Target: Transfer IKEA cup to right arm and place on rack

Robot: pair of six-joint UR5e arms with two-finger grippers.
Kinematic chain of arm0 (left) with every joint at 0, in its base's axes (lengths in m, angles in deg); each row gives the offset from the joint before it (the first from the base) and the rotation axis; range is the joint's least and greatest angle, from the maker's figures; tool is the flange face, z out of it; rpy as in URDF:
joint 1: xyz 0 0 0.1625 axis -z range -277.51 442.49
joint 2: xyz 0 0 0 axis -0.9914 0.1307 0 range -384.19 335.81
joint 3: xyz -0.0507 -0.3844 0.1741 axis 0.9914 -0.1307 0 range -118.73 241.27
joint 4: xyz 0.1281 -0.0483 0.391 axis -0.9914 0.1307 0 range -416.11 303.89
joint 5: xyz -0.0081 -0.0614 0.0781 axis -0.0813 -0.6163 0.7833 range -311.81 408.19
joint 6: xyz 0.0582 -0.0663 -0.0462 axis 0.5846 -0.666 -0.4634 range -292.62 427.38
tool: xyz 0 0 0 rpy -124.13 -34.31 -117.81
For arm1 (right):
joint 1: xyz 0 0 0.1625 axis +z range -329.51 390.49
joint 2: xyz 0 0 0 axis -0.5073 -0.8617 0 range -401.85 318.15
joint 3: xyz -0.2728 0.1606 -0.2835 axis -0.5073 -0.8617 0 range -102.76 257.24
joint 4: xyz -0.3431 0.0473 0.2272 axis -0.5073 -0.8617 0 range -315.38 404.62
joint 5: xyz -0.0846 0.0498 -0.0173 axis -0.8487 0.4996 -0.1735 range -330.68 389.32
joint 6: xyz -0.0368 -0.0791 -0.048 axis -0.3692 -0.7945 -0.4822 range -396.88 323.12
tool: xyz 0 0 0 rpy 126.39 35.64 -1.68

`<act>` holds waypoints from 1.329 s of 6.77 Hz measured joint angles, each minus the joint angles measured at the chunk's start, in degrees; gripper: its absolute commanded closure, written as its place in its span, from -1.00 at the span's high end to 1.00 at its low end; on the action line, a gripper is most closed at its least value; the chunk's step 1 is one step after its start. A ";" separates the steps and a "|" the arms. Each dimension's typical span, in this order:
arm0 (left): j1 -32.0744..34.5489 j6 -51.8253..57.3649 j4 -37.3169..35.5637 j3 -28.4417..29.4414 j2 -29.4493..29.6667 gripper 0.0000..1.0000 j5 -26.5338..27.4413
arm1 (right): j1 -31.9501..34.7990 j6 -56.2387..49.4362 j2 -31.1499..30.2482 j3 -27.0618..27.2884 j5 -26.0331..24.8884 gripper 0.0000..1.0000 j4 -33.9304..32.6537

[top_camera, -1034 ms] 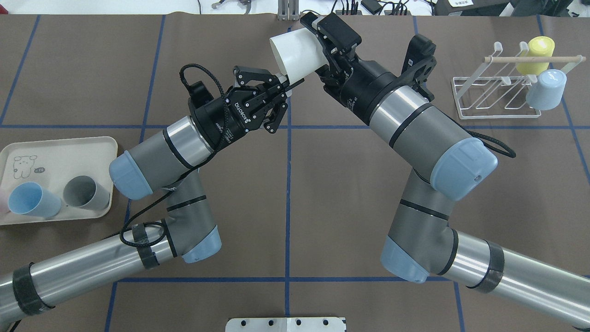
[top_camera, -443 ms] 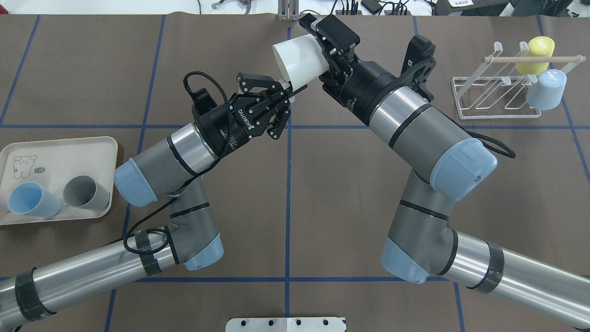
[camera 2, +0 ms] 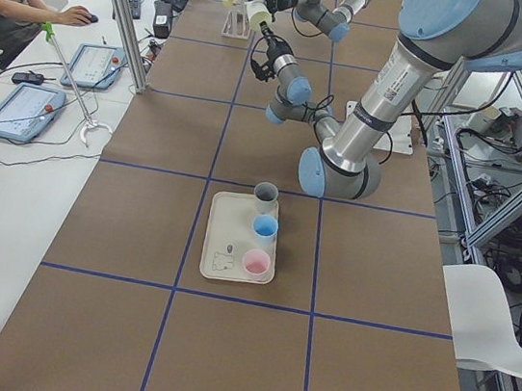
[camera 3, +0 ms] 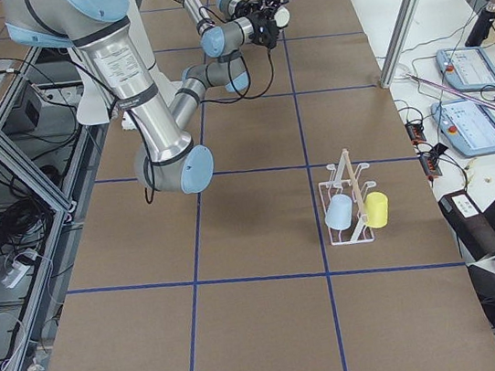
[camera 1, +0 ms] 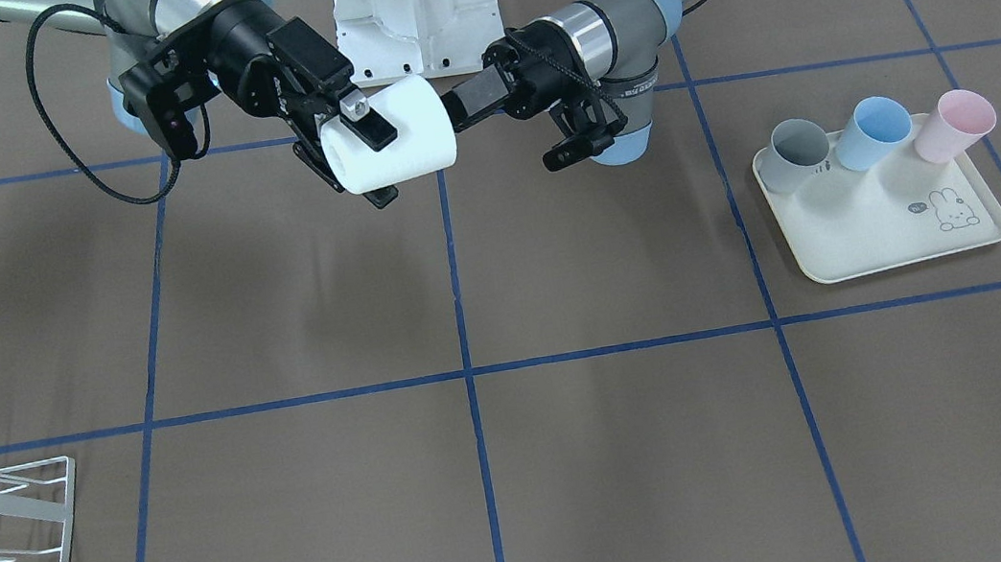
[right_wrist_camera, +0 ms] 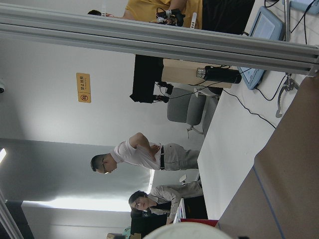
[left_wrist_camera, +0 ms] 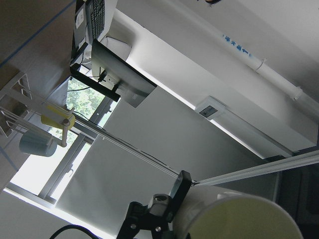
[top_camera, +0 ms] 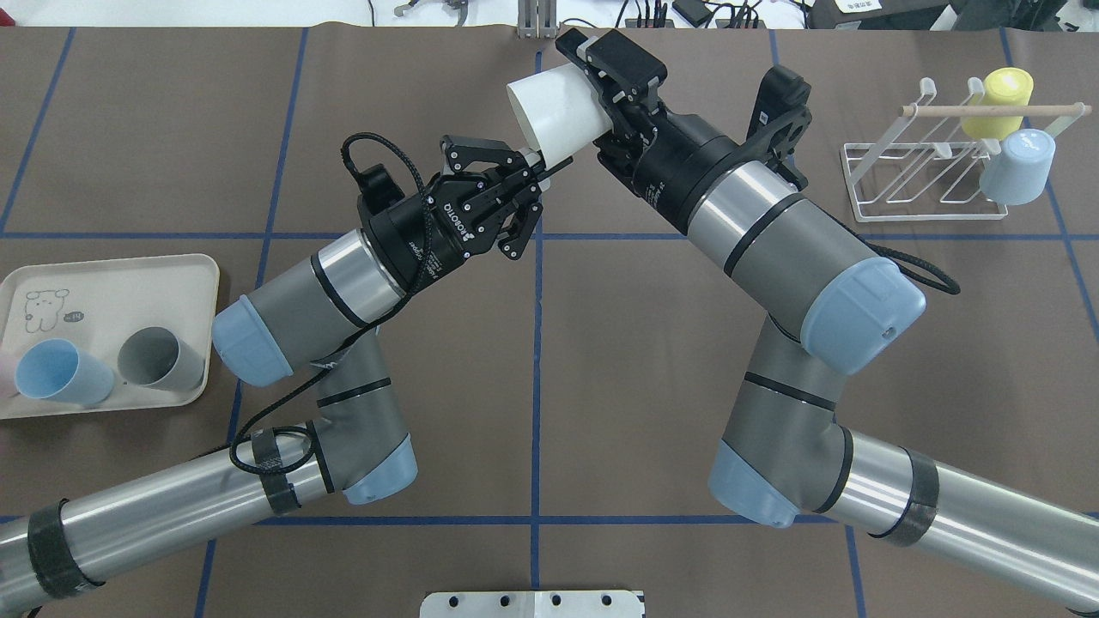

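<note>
The white cup (top_camera: 556,107) is hanging on its side above the surface (top_camera: 601,360), well apart from the rack (top_camera: 927,184), its mouth pointing away from the rack. The right gripper (camera 1: 381,167) is starting to close its open fingers on the cup's closed end, likely leaving the mouth free to slide over a prong. On the cup's side away from the rack, the left gripper (camera 1: 496,136) is holding its fingers clamped on the rim, still gripping the cup, so the handover isn't done yet
</note>
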 measured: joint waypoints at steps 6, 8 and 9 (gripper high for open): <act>0.05 0.00 -0.18 -0.80 0.00 1.00 -0.76 | 1.10 -0.17 -0.02 -0.54 0.11 -1.00 0.10; 0.21 0.03 -0.19 -0.82 -0.12 1.00 -0.79 | 3.52 -0.38 -0.12 -0.21 1.40 -1.00 0.02; 0.42 1.13 -0.26 -0.82 -0.16 0.98 -0.85 | 5.84 -0.96 -0.59 -0.17 3.32 -1.00 -0.41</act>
